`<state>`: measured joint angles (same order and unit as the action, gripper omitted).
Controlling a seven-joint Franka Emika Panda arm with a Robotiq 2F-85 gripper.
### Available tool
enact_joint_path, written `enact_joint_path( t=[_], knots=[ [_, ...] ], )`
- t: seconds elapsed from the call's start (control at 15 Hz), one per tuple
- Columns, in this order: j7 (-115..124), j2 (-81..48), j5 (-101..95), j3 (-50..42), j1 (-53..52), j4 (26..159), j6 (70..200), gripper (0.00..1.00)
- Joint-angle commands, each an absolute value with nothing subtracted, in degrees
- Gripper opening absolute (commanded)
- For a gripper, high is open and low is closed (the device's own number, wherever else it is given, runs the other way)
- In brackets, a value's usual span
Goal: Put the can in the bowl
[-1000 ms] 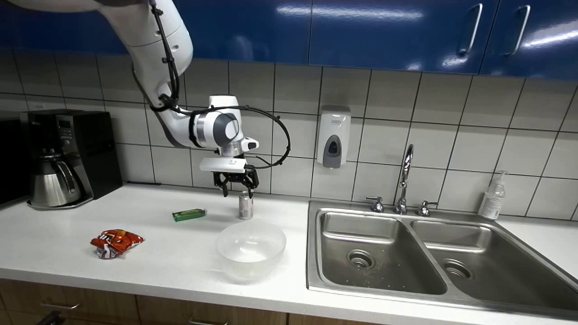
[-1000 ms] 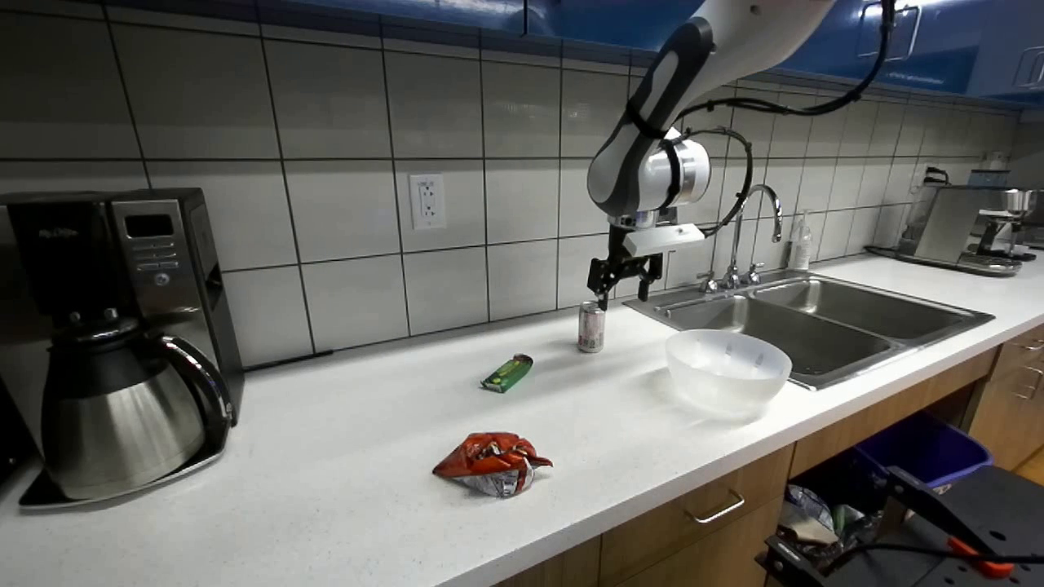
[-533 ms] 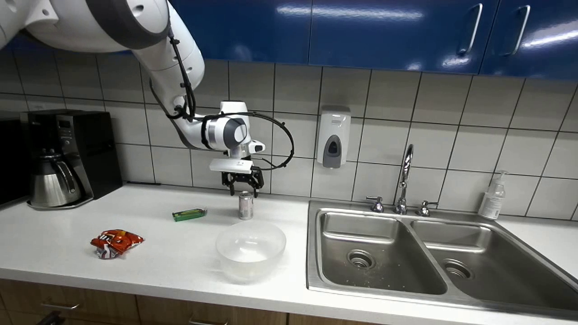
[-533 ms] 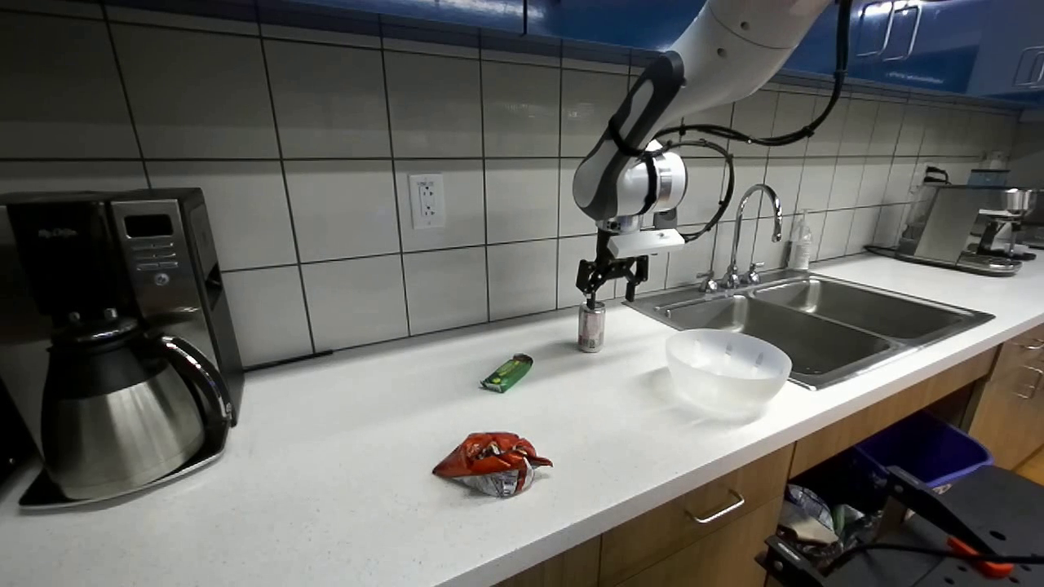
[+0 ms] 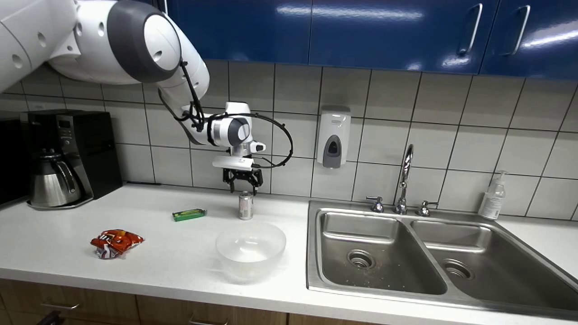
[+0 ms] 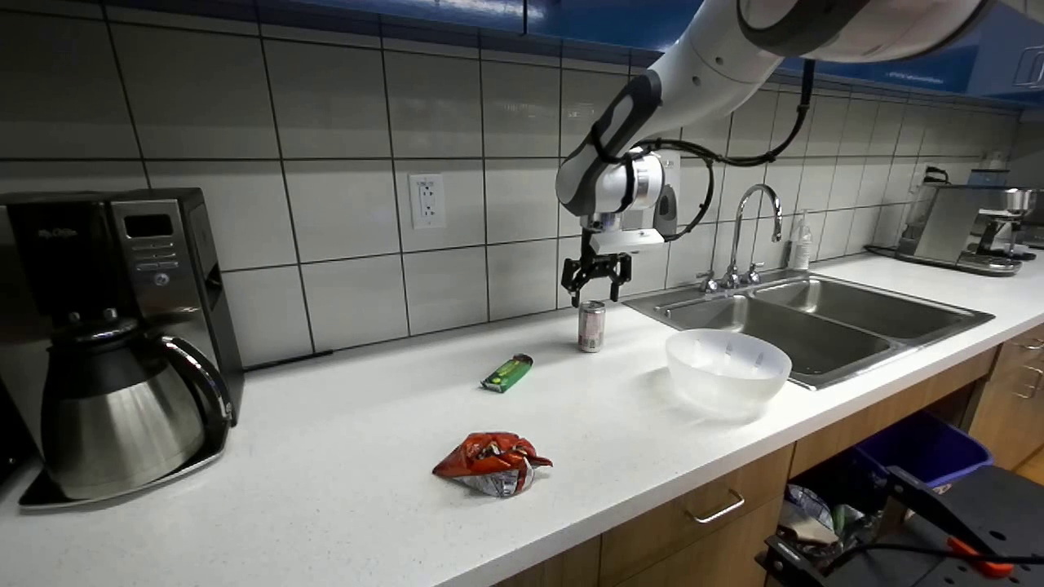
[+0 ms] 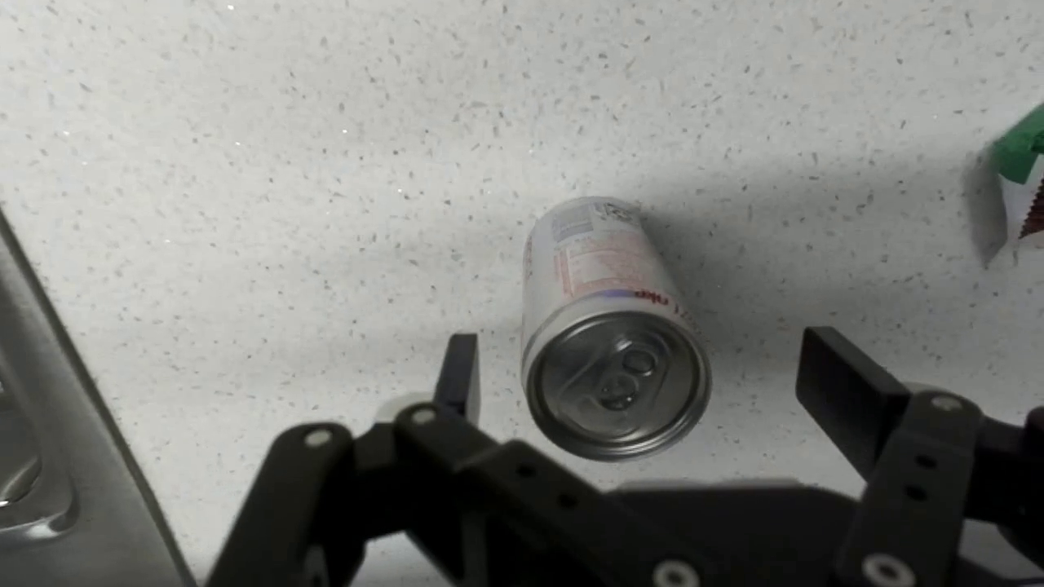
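The can (image 5: 246,207) is small, pale silver with red marks, and stands upright on the counter near the wall; it shows in both exterior views (image 6: 591,328). The bowl (image 5: 246,266), translucent white, stands nearer the counter's front edge (image 6: 722,387) and is out of the wrist view. My gripper (image 5: 243,190) is open and points down just above the can (image 6: 595,300). In the wrist view the can's lid (image 7: 612,399) lies between the spread fingertips (image 7: 640,379), nearer the left one in the picture. Neither finger appears to touch it.
A green wrapped bar (image 5: 189,215) lies beside the can, its end at the wrist view's edge (image 7: 1019,159). A red snack bag (image 5: 117,243) lies nearer the coffee maker (image 6: 130,350). A double sink (image 5: 377,289) with a faucet (image 5: 403,180) is on the bowl's far side.
My gripper has shifted sideways a little and sits more centrally over the can, with the arm following. The can, bowl, bar and bag have not moved. The fingers stay open.
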<state>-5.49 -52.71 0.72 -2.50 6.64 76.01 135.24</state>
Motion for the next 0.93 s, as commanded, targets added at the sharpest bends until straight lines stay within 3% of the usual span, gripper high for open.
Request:
enact_joint_path(
  t=[0.0,0.87],
  knots=[
    [-4.9,-57.6,1.6,-1.4,7.4,66.9,129.5,1.0],
    [-4.8,-64.2,0.8,-2.1,7.7,58.8,126.3,1.0]
  ],
)
